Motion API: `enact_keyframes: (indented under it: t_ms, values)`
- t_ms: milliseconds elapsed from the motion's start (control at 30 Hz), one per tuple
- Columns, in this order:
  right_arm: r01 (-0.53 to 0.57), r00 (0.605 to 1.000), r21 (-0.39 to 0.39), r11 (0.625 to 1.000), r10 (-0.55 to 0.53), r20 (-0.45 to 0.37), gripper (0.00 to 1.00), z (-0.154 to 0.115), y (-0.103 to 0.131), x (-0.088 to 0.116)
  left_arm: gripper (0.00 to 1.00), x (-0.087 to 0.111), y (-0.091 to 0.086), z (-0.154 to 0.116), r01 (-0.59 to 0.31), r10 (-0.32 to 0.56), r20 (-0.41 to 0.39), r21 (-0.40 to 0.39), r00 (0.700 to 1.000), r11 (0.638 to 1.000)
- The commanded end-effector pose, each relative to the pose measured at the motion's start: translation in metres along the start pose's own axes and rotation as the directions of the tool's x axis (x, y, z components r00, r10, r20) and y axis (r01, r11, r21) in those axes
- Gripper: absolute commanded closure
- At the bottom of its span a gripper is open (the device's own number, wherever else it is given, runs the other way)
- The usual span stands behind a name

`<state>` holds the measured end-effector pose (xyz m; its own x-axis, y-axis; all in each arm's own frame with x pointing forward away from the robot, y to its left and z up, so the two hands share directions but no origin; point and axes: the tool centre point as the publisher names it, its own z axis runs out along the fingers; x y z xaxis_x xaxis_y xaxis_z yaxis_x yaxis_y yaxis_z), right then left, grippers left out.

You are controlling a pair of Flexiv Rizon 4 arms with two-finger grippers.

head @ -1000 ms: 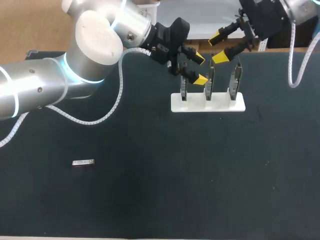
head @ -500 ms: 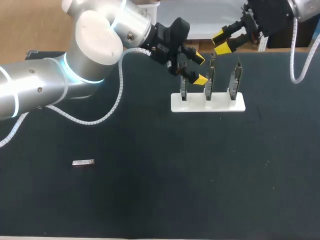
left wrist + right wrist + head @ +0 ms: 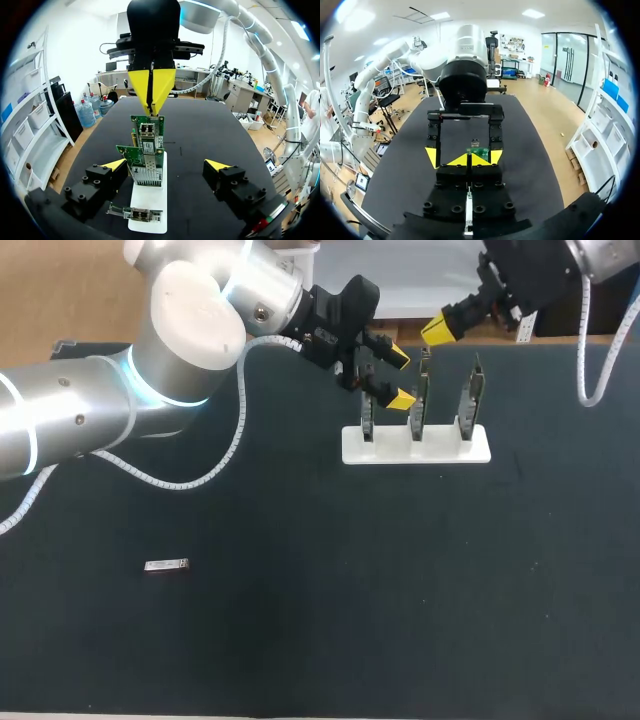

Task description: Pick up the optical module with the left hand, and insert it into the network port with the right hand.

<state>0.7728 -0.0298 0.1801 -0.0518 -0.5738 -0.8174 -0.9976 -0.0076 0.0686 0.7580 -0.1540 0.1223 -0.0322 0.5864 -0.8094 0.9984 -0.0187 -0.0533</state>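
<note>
The optical module (image 3: pixel 166 566), a small silver bar, lies on the black table at the left front, far from both arms. Three upright green network cards stand in a white stand (image 3: pixel 415 446) at the back. My left gripper (image 3: pixel 400 377) is open at the stand's left end. In the left wrist view the left gripper (image 3: pixel 166 167) straddles the row of cards (image 3: pixel 148 137). My right gripper (image 3: pixel 437 331) is shut on nothing, just above the middle card (image 3: pixel 420 395). Its joined yellow tips (image 3: pixel 470 159) point at a card top (image 3: pixel 479 150).
The black mat (image 3: pixel 400 600) covers the whole table. A thin cable (image 3: pixel 215 465) loops from my left arm over the mat. The table's back edge runs just behind the stand.
My right gripper has shut. The left arm and the optical module have not moved.
</note>
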Motion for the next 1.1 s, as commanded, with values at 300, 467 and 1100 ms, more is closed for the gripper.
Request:
enact_keyframes:
  t_ms: [300,467,1100]
  values:
    - [-0.018,1.000,-0.015,1.000,0.018,-0.009,1.00,0.006,-0.006,0.005,0.00,-0.001,0.001,0.000,0.001,-0.001,-0.004,0.003,1.000,1.000]
    - [-0.028,1.000,-0.018,0.999,0.028,-0.014,1.00,0.009,-0.007,0.010,0.00,-0.001,0.001,0.000,0.001,-0.001,-0.004,0.003,1.000,1.000]
    - [-0.073,0.997,-0.036,0.997,0.072,-0.028,1.00,0.020,-0.008,0.028,0.00,-0.001,0.001,0.000,0.001,-0.001,-0.004,0.003,1.000,1.000]
